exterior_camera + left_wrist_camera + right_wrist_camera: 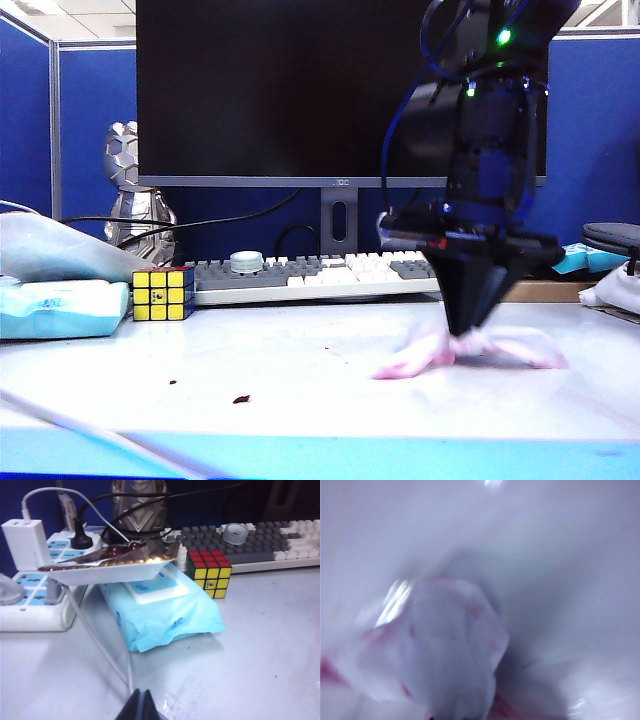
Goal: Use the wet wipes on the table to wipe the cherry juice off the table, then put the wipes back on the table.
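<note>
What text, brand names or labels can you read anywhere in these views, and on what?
"AOC", small and barely legible, on the lower bezel of the black flat monitor.
Print on the pale blue-and-white soft wipes packet: too blurred to read.
Key legends on the grey-and-white keyboard: too small to read.
Nothing else carries readable text.

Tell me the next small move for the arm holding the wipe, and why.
Probably drag the wet wipes leftward across the table toward the remaining cherry juice. The right gripper is shut on the pink-stained wad and pressing it onto the tabletop, while dark specks of juice still lie to its left near the front edge. The left gripper is shut and empty, away by the wipes packet.
</note>
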Controlling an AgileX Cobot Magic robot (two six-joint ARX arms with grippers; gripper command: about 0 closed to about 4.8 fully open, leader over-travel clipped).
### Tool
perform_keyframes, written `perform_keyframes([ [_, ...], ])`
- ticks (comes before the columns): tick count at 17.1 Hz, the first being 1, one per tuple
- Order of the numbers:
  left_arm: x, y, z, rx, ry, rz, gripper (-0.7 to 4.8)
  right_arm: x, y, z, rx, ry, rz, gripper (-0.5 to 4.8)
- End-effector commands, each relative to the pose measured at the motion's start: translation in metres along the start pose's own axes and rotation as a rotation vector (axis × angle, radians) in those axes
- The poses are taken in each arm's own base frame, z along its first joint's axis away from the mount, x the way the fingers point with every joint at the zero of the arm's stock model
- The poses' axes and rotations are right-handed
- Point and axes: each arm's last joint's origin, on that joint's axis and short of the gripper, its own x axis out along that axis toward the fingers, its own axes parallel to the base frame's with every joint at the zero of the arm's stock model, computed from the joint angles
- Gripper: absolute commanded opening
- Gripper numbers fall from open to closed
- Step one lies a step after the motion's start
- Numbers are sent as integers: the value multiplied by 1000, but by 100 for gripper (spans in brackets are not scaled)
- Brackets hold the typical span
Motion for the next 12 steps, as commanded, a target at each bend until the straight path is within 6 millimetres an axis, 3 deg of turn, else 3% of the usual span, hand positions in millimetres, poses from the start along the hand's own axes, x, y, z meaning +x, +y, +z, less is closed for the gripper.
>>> perform_keyframes([
  [1, 0, 0, -1, 2, 12, 1, 4, 3, 3, -11, -4, 118, -4, -5],
  [3, 0, 0, -1, 2, 12, 1, 4, 2, -2, -16, -16, 167, -156, -5],
  [6, 0, 0, -1, 2, 12, 1, 4, 1, -5, -28, -36, 297, -206, -5],
  [12, 0, 0, -1, 2, 12, 1, 4, 13, 6, -44, -65, 390, 111, -5],
])
